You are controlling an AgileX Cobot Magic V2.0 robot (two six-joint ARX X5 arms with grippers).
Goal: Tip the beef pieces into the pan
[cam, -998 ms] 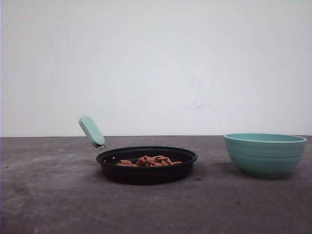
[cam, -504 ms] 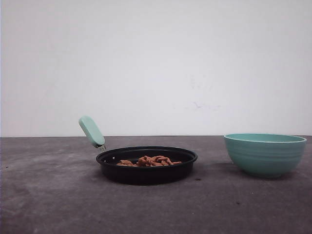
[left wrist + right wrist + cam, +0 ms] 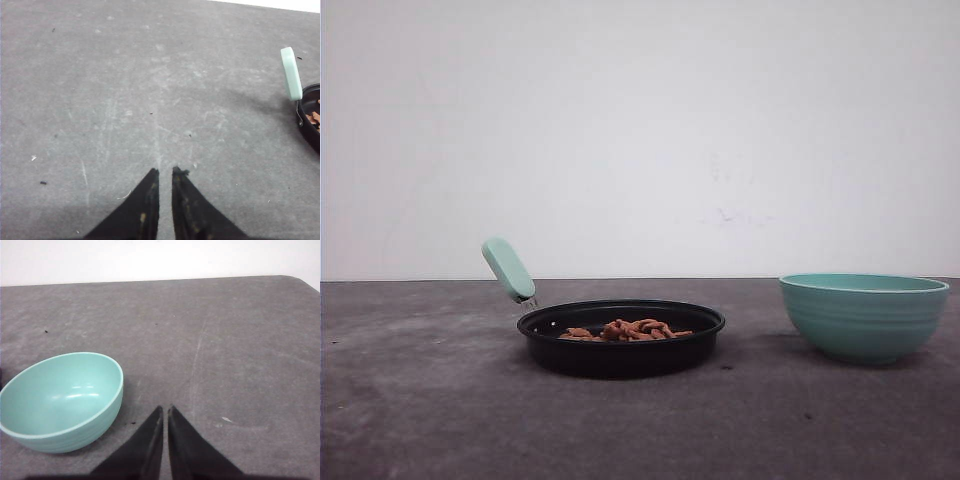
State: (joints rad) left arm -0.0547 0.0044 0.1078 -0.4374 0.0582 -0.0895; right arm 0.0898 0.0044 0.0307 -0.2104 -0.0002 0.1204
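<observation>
Lying in shallow black pan [image 3: 620,350]: curled, seemingly ridged beef pieces [image 3: 626,330].

I see two obstacles on the desk [image 3: 420,400]: the pan [image 3: 620,345] near the middle, its handle [image 3: 508,270] angled up toward the left edge, and a teal bowl [image 3: 863,316] toward the right edge; between them lies a bare gap wide enough to pass through; the stretch along the front edge is open, as is the left side beyond the handle; bare desk lies ahead of my left end effector [image 3: 164,172] and my right end effector [image 3: 164,409], the bowl just beside the right one.
</observation>
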